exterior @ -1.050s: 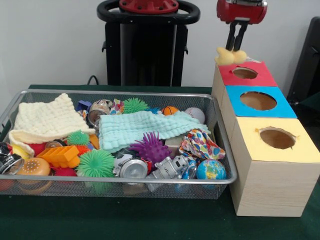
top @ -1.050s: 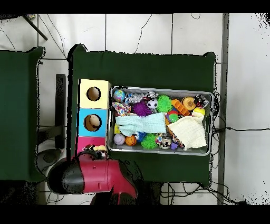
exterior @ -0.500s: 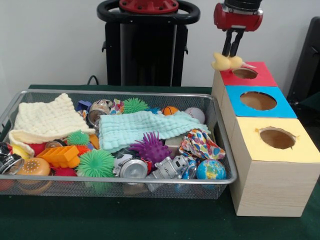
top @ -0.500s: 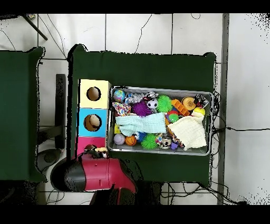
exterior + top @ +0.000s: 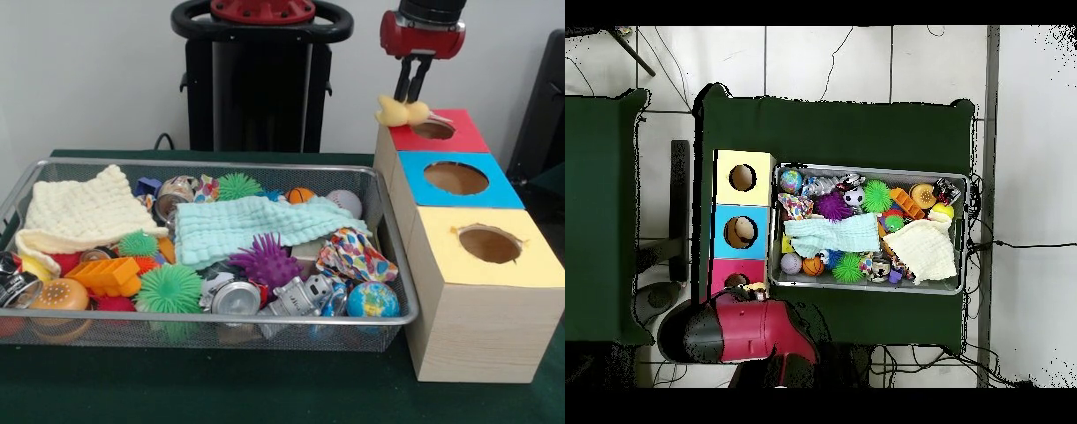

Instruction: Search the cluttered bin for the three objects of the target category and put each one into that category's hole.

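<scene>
Claw [image 5: 410,95] closed on a yellow duck toy [image 5: 402,111], held just above the left edge of the red box [image 5: 459,132], beside its hole [image 5: 433,130]. Next in the row, toward the near side: blue box [image 5: 494,181], then yellow box [image 5: 530,261]. Left of the boxes, on the green table [image 5: 265,389], a wire bin [image 5: 221,331] full of balls, cloths and toys.

A robotics lab, it appears: a green-covered bench [image 5: 265,389] on pale floor tiles [image 5: 825,60], loose cables [image 5: 1005,245] trailing, three colour-topped sorting boxes [image 5: 468,256].
</scene>
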You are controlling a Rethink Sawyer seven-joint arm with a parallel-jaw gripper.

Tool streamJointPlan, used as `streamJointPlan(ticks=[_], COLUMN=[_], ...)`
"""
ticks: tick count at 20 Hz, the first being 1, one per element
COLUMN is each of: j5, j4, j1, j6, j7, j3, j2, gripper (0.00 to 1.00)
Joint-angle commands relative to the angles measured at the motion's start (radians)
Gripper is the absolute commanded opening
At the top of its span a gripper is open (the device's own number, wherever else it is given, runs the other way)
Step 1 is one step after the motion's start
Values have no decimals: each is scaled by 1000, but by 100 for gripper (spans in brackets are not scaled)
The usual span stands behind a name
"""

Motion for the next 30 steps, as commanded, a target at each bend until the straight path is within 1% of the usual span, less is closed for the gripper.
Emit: streamJointPlan(ticks=[1, 8, 15, 19, 22, 30], j5=[44, 52, 57, 52, 60, 88], j4=[38, 31, 31, 17, 10, -18], j1=[19, 45, 49, 65, 74, 97], j6=[-77, -85, -109, -105, -116, -98], j7=[264, 275, 274, 278, 280, 279], j3=[4, -7, -8, -29, -32, -46], j2=[40, 55, 76, 86, 101, 115], gripper=[0, 0, 0, 0, 0, 0])
